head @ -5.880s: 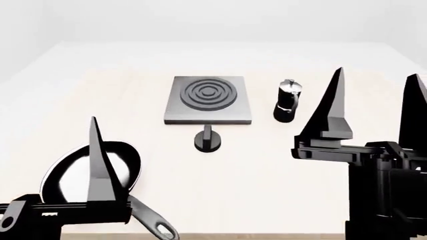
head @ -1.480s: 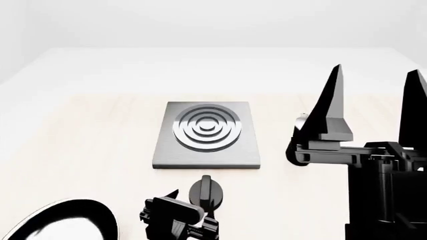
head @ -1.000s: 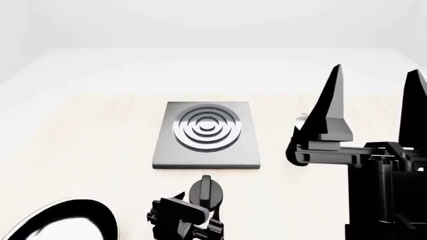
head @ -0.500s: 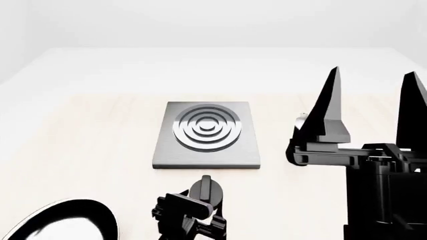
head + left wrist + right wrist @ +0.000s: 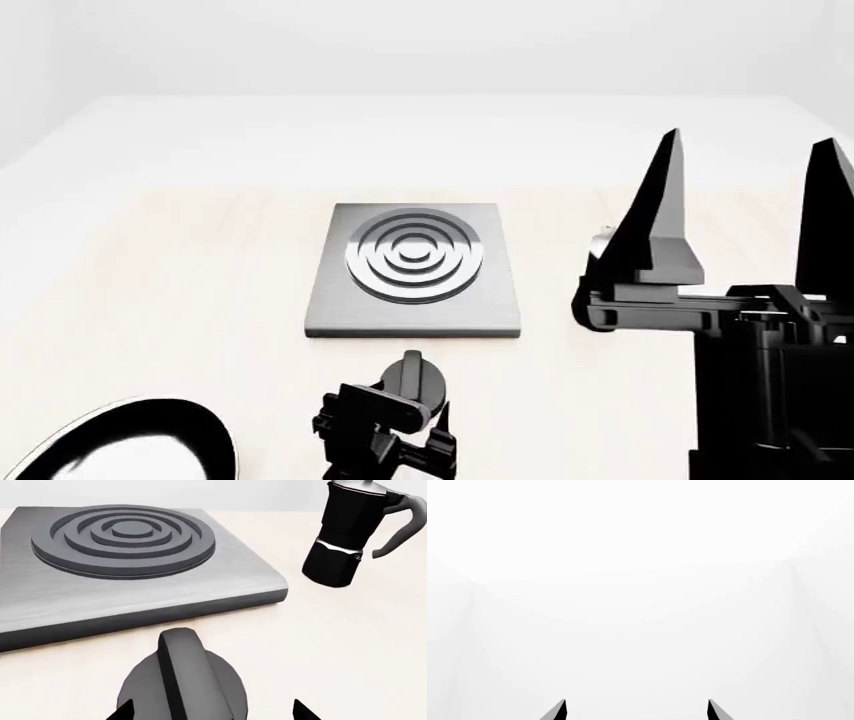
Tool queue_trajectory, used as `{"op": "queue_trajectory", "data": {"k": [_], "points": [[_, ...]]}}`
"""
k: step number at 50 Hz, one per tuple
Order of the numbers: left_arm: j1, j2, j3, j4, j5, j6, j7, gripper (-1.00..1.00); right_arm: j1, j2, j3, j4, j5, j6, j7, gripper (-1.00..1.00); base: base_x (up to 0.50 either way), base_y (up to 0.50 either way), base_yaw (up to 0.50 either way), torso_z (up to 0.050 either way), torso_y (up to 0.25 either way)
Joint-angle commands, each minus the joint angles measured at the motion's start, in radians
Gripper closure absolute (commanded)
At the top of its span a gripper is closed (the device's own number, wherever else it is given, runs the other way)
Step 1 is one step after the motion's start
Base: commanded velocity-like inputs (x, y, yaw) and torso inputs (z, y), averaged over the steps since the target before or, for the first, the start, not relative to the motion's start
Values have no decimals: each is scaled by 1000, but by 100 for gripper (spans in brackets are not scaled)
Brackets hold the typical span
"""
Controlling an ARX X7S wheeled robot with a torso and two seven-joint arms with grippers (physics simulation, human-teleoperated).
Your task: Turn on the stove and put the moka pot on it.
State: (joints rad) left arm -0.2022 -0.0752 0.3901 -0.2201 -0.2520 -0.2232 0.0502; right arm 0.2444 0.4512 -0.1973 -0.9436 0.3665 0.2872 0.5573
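We judge the left hand [image 5: 400,440], fingers apart astride the knob [image 5: 183,680], may slip off its ridge if closed off-centre.

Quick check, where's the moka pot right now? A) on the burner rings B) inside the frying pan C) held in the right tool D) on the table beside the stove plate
D: the left wrist view shows the moka pot standing upright on the table, off the corner of the stove plate and apart from it, with nothing on the rings.
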Motion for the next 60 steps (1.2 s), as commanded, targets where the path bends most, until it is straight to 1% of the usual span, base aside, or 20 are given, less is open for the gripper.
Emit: {"op": "queue_trajectory", "data": {"k": [1, 8, 21, 27, 30, 31, 38, 46, 51, 55, 57, 60], "points": [[-35, 7, 18, -69, -15, 27, 4, -100, 2, 4, -3, -2, 3, -1, 5, -100, 0, 0, 0, 0, 0], [-53, 11, 34, -99, -23, 33, 4, -100, -2, 5, -8, 1, -1, -9, 5, -100, 0, 0, 0, 0, 0], [-74, 28, 57, -211, -42, 101, 23, -100, -12, 8, -12, 9, -4, -24, 6, -100, 0, 0, 0, 0, 0], [-74, 30, 70, -221, -52, 108, 20, -100, -14, 10, -14, 11, -5, -29, 7, -100, 0, 0, 0, 0, 0], [-60, 28, 97, -183, -51, 94, 23, -100, -16, 10, -18, 14, -8, -33, 6, -100, 0, 0, 0, 0, 0], [-50, 24, 114, -136, -49, 70, 18, -100, -16, 10, -18, 14, -7, -33, 7, -100, 0, 0, 0, 0, 0], [-20, 10, 197, 32, -34, -12, 9, -100, -14, 13, -18, 10, -2, -30, 11, -100, 0, 0, 0, 0, 0], [-12, 9, 260, 101, -24, -43, 9, -100, -15, 18, -14, 6, 3, -31, 14, -100, 0, 0, 0, 0, 0], [-43, 10, 283, 126, -18, -77, 4, -100, -13, 20, -15, 6, 5, -30, 16, -100, 0, 0, 0, 0, 0], [-124, -1, 248, 153, -21, -119, -21, -100, -11, 22, -16, 4, 6, -28, 17, -100, 0, 0, 0, 0, 0], [-152, -16, 217, 214, -39, -157, -40, -100, -12, 24, -15, 7, 6, -32, 16, -100, 0, 0, 0, 0, 0], [-152, -46, 212, 343, -44, -183, -56, -100, -8, 26, -10, 15, 10, -34, 15, -100, 0, 0, 0, 0, 0]]}}
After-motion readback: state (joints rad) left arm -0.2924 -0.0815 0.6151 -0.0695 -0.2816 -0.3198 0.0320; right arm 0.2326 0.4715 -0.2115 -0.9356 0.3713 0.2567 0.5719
